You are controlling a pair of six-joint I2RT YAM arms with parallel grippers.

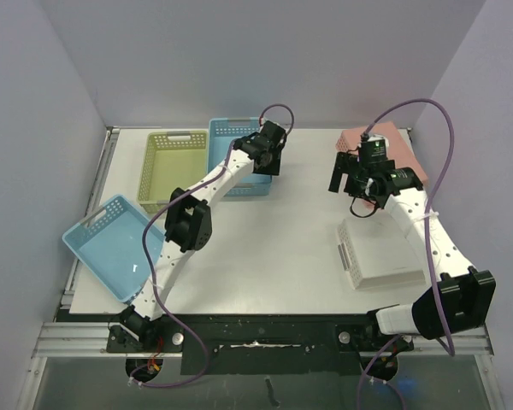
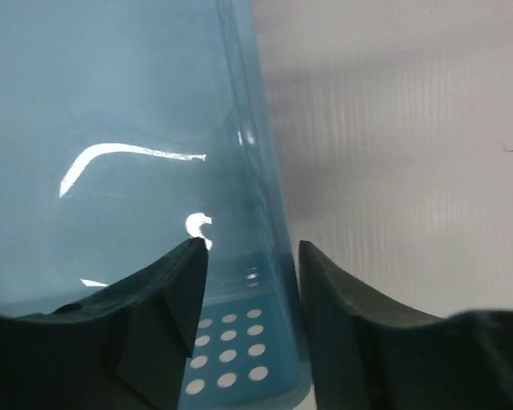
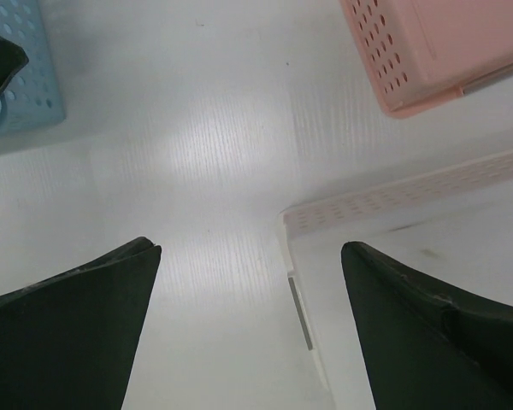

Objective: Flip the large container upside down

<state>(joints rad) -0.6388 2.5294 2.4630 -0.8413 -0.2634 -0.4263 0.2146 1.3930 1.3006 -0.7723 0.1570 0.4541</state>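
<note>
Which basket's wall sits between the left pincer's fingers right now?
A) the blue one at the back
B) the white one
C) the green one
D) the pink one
A: the left pincer straddles the side wall of the blue basket, one finger inside it and one outside.

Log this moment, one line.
left end effector: open, straddling small blue basket wall | right end effector: open, empty, over table by white basket

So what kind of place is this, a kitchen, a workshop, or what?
Probably a robot lab test cell: a white table boxed in by bare grey walls, a left arm and right arm bolted at its near edge, and a green basket among other plastic baskets set out like practice props.
</note>
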